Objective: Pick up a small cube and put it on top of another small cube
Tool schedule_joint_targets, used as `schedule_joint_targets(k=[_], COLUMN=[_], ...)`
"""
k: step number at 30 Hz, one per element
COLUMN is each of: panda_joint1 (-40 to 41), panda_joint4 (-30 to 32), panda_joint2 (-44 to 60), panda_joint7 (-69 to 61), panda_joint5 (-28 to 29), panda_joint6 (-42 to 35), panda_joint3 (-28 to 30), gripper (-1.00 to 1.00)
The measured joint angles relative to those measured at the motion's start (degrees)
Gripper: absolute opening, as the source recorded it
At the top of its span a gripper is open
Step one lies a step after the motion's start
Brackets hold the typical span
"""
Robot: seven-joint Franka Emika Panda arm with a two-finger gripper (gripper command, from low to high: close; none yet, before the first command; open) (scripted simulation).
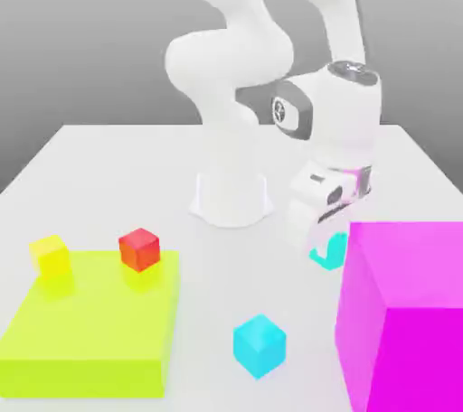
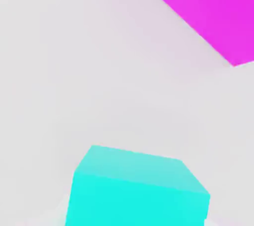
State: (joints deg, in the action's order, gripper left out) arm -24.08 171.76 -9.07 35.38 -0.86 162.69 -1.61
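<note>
One small cyan cube (image 1: 333, 250) sits low beside the big magenta block (image 1: 407, 311), which hides part of it. My gripper (image 1: 324, 243) reaches down onto this cube and is shut on it, with the cube at table level. In the hand view the same cube (image 2: 139, 190) looms very close, with a corner of the magenta block (image 2: 198, 7) beyond it. A second small cyan cube (image 1: 259, 344) rests alone on the white table, nearer the front and toward the exterior view's left of my gripper.
A flat lime-green slab (image 1: 90, 329) lies at the exterior view's front left. A small red cube (image 1: 139, 249) sits at its back edge and a small yellow cube (image 1: 51, 256) at its back corner. The arm's white base (image 1: 231, 198) stands mid-table.
</note>
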Motion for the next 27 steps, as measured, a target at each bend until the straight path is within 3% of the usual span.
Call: schedule_joint_targets(k=[23, 27], panda_joint1=[40.52, 42.72], panda_joint4=[-2.57, -1.59], panda_joint2=[-22.34, -17.73], panda_joint7=[27.2, 28.47], panda_joint5=[8.7, 9.13], panda_joint6=[-24.72, -19.13], panda_joint3=[12.08, 12.94], gripper=[-1.0, -1.0])
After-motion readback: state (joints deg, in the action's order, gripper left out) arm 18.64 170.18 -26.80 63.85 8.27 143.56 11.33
